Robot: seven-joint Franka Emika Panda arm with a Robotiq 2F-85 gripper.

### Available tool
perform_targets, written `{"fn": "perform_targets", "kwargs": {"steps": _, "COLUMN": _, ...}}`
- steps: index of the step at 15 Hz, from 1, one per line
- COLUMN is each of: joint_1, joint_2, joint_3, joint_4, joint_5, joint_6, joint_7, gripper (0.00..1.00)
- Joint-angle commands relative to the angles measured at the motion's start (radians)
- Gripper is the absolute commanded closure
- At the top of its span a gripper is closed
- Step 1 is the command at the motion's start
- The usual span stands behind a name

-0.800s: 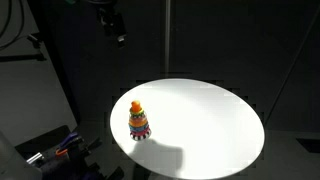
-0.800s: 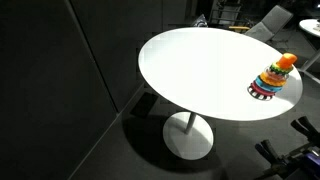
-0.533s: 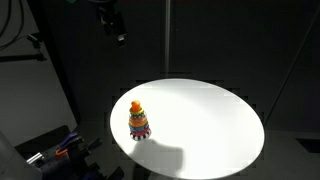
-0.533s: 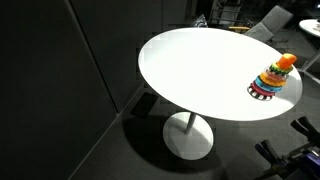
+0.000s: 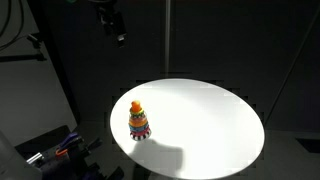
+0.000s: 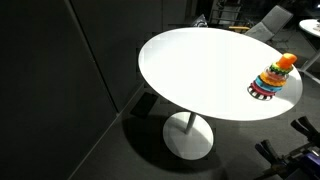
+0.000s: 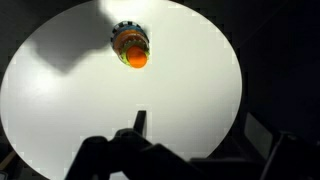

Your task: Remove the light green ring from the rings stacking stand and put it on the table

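In an exterior view the fingers (image 5: 119, 39) are hung high above the rings stacking stand (image 5: 139, 121) on the table (image 5: 210, 120); in an exterior view the light green ring (image 6: 276, 73) is seated near the stand's top, approach judged pending; in wrist view finger spread cannot be told, descent over stand required.

The table (image 5: 210, 120) lies open, apparently, all around the rings stacking stand (image 5: 139, 121).

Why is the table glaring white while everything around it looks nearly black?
In both exterior views the table is lit hard and washed out to blank white, the room left nearly black; only the stand keeps colour. Wrist view: same glare, a soft grey shadow at the table's upper left.
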Motion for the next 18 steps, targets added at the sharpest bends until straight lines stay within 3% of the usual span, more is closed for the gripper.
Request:
{"fn": "perform_targets", "kwargs": {"steps": 1, "joint_1": -0.022, "joint_2": 0.003, "joint_3": 0.016, "joint_4": 0.002, "joint_5": 0.012, "joint_6": -0.004, "joint_7": -0.011, "gripper": 0.00}}
{"fn": "perform_targets", "kwargs": {"steps": 18, "joint_1": -0.037, "joint_2": 0.340, "joint_3": 0.093, "joint_4": 0.075, "joint_5": -0.125, "joint_6": 0.061, "joint_7": 0.007, "gripper": 0.00}}
